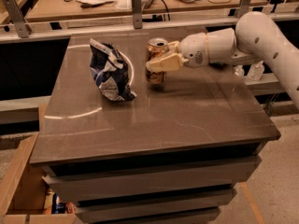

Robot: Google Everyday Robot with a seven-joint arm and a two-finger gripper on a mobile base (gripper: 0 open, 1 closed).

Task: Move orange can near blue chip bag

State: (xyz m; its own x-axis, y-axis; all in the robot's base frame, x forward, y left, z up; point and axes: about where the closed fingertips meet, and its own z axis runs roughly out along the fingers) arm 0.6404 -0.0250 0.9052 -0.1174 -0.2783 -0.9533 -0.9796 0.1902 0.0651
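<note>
The orange can [155,59] stands upright on the dark table [187,115], with a silver top rim, right of the blue chip bag [110,70]. The bag is dark blue and white, crumpled, standing at the table's left middle. My gripper [161,59] reaches in from the right on a white arm [252,38] and its cream fingers [166,62] are closed around the can's middle. A gap of bare table about one can's width separates can and bag.
A metal rail with posts [136,8] runs along the table's far edge, with a cluttered wooden bench [70,6] behind. A cardboard box [18,185] sits on the floor at lower left. The table's right edge drops to the floor.
</note>
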